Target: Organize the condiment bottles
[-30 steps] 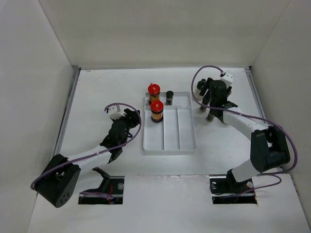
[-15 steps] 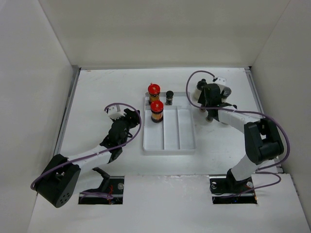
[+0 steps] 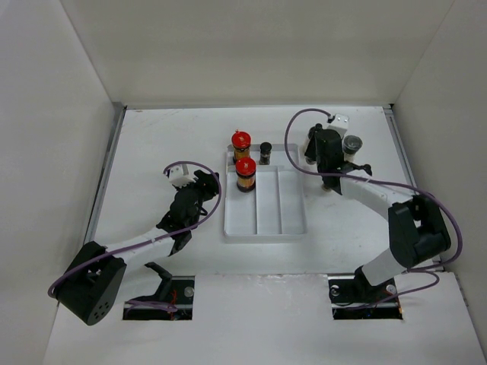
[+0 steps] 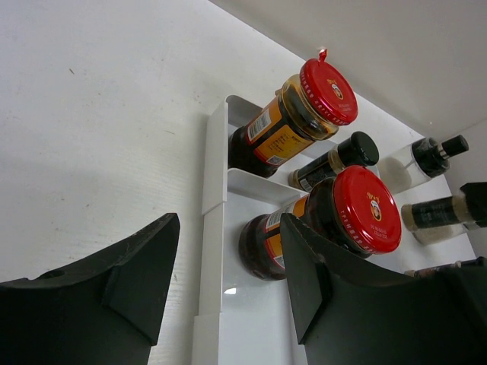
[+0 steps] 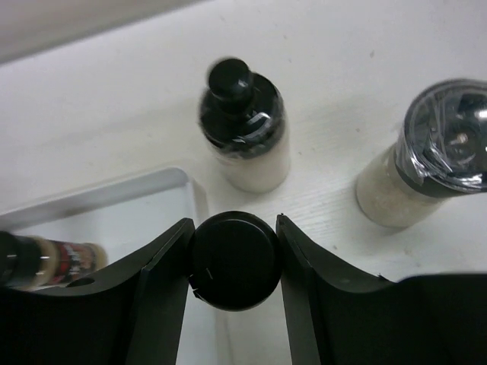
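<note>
My right gripper (image 5: 233, 223) is shut on the round black lid of a condiment bottle (image 5: 233, 262), just right of the white tray's (image 5: 152, 188) corner. In the top view this gripper (image 3: 319, 156) hides the bottle. Past it stand a black pump-topped bottle with whitish contents (image 5: 245, 129) and a bottle with a wrapped dark lid (image 5: 434, 152), which also shows in the top view (image 3: 351, 144). Two red-capped amber jars (image 3: 241, 142) (image 3: 245, 173) and a small black-lidded bottle (image 3: 265, 150) stand in the tray's far end (image 3: 281, 205). My left gripper (image 3: 208, 185) is open and empty at the tray's left rim (image 4: 213, 175).
White walls close the table in at the left, right and back. The tray's middle and right near compartments (image 3: 268, 217) hold nothing. The right arm's purple cable (image 3: 293, 141) loops over the tray's far right corner.
My right gripper has moved left toward the tray, uncovering the wrapped-lid bottle in the top view. The left arm has not moved.
</note>
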